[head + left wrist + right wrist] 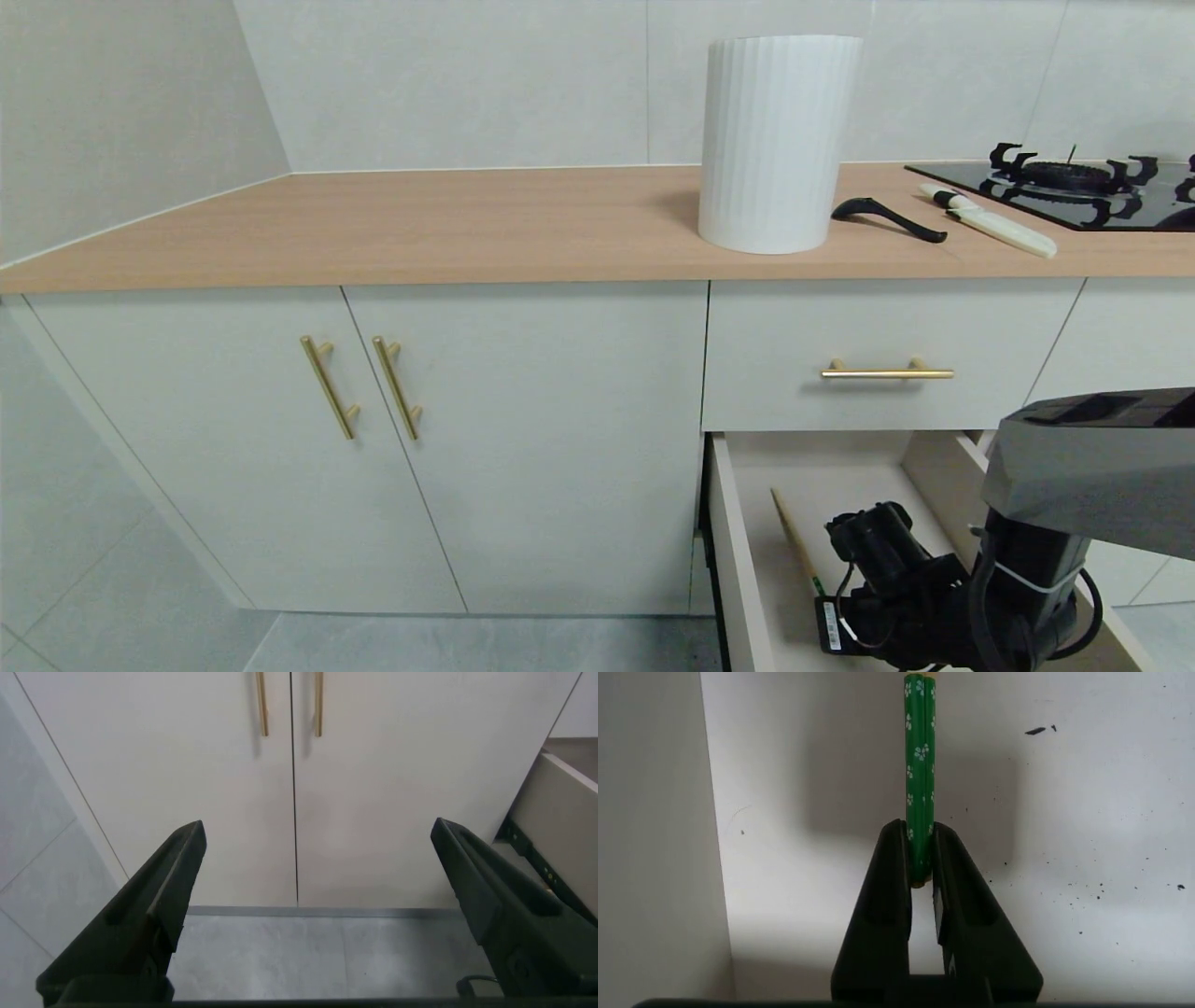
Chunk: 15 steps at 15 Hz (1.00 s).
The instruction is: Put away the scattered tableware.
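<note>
A pair of wooden chopsticks [792, 537] with green, flower-patterned ends [920, 747] lies lengthwise inside the open lower drawer [733, 551]. My right gripper [920, 854] is down in that drawer [1083, 812], shut on the chopsticks' green ends; in the head view it [864, 583] sits near the drawer's front. On the countertop a black-handled utensil [887, 217] and a white knife [994, 226] lie to the right of a tall white ribbed container [775, 140]. My left gripper [318, 835] is open and holds nothing, low in front of the cabinet doors [295, 793].
Above the open drawer is a shut drawer with a gold handle [887, 373]. A black gas hob [1074, 191] takes up the counter's far right. The wooden countertop [420, 224] is bare to the left. Two cabinet doors with gold handles [364, 387] stand shut.
</note>
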### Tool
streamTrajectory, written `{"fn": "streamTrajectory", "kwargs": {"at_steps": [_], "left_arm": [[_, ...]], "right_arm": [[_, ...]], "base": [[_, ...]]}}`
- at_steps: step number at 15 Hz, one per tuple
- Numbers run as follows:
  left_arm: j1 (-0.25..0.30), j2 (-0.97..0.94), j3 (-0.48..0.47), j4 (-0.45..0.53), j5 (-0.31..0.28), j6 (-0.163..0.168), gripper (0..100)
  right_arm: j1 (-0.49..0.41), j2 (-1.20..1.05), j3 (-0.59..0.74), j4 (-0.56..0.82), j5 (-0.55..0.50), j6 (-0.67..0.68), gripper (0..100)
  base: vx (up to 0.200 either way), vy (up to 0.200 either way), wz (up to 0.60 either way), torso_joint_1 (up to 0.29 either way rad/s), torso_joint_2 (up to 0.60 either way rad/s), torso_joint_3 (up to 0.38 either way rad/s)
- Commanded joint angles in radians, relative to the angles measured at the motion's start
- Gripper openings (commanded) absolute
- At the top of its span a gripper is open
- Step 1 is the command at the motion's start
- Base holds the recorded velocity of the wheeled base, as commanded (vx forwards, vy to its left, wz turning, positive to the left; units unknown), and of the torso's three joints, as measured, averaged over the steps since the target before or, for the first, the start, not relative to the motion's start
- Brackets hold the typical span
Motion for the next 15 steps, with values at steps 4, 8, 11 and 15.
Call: {"fn": "streamTrajectory", "kwargs": {"at_steps": [4,8,11,15], "left_arm": [[0.0,0.002,0.0,0.0,0.0,-0.002,100],[0.0,0.002,0.0,0.0,0.0,0.0,100],[0.0,0.002,0.0,0.0,0.0,0.0,100],[0.0,0.002,0.0,0.0,0.0,0.0,100]], "right_arm": [[0.0,-0.001,0.0,0.001,0.0,0.0,100],[0.0,-0.042,0.007,-0.001,-0.018,-0.009,100],[-0.012,-0.378,0.028,0.083,-0.095,-0.092,100],[-0.064,-0.668,0.023,0.197,-0.093,-0.181,100]], "base": [[0.0,0.0,0.0,0.0,0.0,0.0],[0.0,0.0,0.0,0.0,0.0,0.0],[0.0,0.0,0.0,0.0,0.0,0.0],[0.0,0.0,0.0,0.0,0.0,0.0]]}}
